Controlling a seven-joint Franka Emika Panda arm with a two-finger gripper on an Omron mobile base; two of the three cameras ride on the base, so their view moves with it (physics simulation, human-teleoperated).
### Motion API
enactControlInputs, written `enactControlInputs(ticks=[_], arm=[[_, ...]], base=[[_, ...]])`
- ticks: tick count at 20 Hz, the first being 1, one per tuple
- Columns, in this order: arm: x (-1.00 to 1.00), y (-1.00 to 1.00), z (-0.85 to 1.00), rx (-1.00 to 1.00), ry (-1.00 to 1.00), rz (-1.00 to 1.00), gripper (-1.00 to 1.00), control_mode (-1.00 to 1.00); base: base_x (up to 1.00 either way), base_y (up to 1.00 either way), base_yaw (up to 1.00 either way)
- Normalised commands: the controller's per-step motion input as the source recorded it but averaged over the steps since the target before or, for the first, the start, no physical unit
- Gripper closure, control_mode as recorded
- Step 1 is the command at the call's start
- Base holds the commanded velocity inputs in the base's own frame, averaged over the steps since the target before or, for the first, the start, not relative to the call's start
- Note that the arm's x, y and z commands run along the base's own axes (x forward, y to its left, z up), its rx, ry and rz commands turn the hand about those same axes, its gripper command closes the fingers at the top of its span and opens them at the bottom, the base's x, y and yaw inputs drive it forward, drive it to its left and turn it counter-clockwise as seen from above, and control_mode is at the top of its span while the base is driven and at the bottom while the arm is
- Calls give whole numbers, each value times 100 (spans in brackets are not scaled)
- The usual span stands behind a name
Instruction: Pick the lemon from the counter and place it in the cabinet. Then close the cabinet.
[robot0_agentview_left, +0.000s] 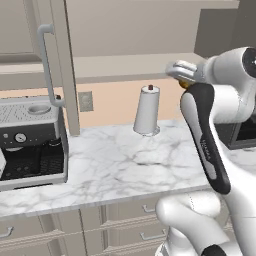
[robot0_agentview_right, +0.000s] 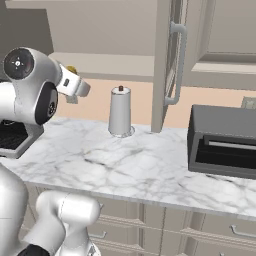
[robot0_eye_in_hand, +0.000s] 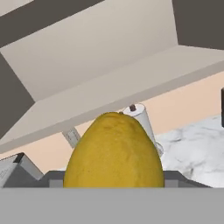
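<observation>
We see the gripper (robot0_agentview_left: 184, 75) raised high above the counter (robot0_agentview_left: 130, 160), level with the open cabinet's (robot0_agentview_left: 125, 30) bottom shelf, and it has the lemon (robot0_eye_in_hand: 114, 151) clamped between its fingers. In the hand view the lemon bulks large and yellow right in front of the camera (the finger tips themselves are hidden behind it, so we cannot judge the gap beyond the fruit's own width). In the left base view a sliver of the lemon (robot0_agentview_left: 184, 84) peeks out below the hand, and in the right base view a small yellow patch (robot0_agentview_right: 71, 70) shows just past the wrist.

The cabinet stands open: one panelled door (robot0_agentview_left: 60, 65) swings out toward us with its long grey bar handle (robot0_agentview_left: 47, 65), and from the other side we see the same door edge-on (robot0_agentview_right: 167, 60) with its handle (robot0_agentview_right: 177, 65). The inner shelf (robot0_eye_in_hand: 109, 94) lies ahead of the lemon in the hand view.

On the marble counter a white paper towel roll (robot0_agentview_left: 147, 111) stands upright near the peach back wall, beside a wall outlet (robot0_agentview_left: 85, 101). A coffee machine (robot0_agentview_left: 30, 142) sits at the left end, and a dark toaster oven (robot0_agentview_right: 222, 142) at the right. Drawer fronts (robot0_agentview_right: 175, 225) with short pulls run below the counter edge.
</observation>
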Motion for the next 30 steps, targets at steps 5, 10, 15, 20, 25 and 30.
enactControlInputs(ticks=[5,10,15,20,25,30], arm=[[51,0,8,-13,0,1,100,-100],[78,0,-5,-12,-12,0,100,-100],[88,0,-8,-7,-14,1,100,-100],[92,0,0,-4,0,6,100,-100],[83,0,0,0,1,3,100,-100],[80,0,0,-5,3,0,100,-100]], base=[[0,0,0],[0,0,0],[0,0,0],[0,0,0],[0,0,0],[0,0,0]])
